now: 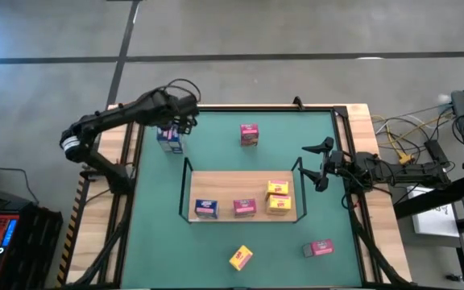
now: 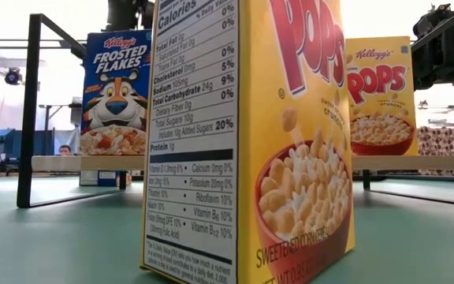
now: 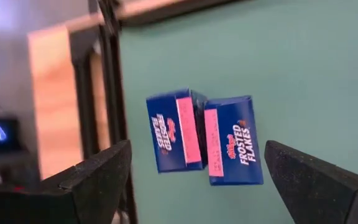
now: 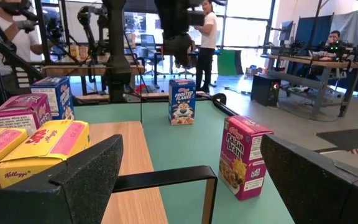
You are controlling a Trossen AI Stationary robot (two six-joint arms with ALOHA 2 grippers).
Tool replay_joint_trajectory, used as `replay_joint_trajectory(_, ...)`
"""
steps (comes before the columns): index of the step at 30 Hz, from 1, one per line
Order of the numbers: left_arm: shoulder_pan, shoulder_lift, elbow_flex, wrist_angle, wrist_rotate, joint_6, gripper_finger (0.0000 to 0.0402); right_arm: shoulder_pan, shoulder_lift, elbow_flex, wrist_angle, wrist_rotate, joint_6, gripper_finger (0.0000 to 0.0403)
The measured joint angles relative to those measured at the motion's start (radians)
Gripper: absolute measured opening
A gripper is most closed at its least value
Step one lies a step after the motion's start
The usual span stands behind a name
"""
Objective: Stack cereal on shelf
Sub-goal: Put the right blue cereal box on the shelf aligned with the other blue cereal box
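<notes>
**Light boxes, wide hands**

2 blue cereal boxes [image 3: 201, 138] stand side by side, touching, on the green counter [image 1: 216, 145] beyond the shelf [image 1: 240, 184], directly under the left hand [image 1: 176, 122], whose fingers are spread wide and grasping nothing. Likely light, stiff yet crushable cardboard; best pinched across the narrow sides. The left arm reaches from the counter's left edge, wrist pointing down. The right hand [image 1: 322, 165] waits released beside the shelf's right rail.

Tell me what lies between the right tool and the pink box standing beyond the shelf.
Only bare green tabletop lies between the right tool and that pink box, as the high view shows.
</notes>
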Motion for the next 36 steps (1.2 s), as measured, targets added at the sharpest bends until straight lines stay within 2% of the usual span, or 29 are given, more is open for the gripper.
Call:
replay_joint_trajectory(6,0.122,0.015,-0.027,0.119,0.206,0.108,0.035,0.0,0.0,0.0,0.0,0.0,0.0,0.037)
replay_joint_trajectory(8,0.139,0.015,-0.045,0.154,0.245,0.139,0.035,0.0,0.0,0.0,0.0,0.0,0.0,0.037)
replay_joint_trajectory(25,0.143,0.012,-0.191,0.298,0.281,0.162,0.035,0.0,0.0,0.0,0.0,0.0,0.0,0.037)
replay_joint_trajectory(36,0.144,0.013,-0.151,0.303,0.291,0.175,0.035,0.0,0.0,0.0,0.0,0.0,0.0,0.037)
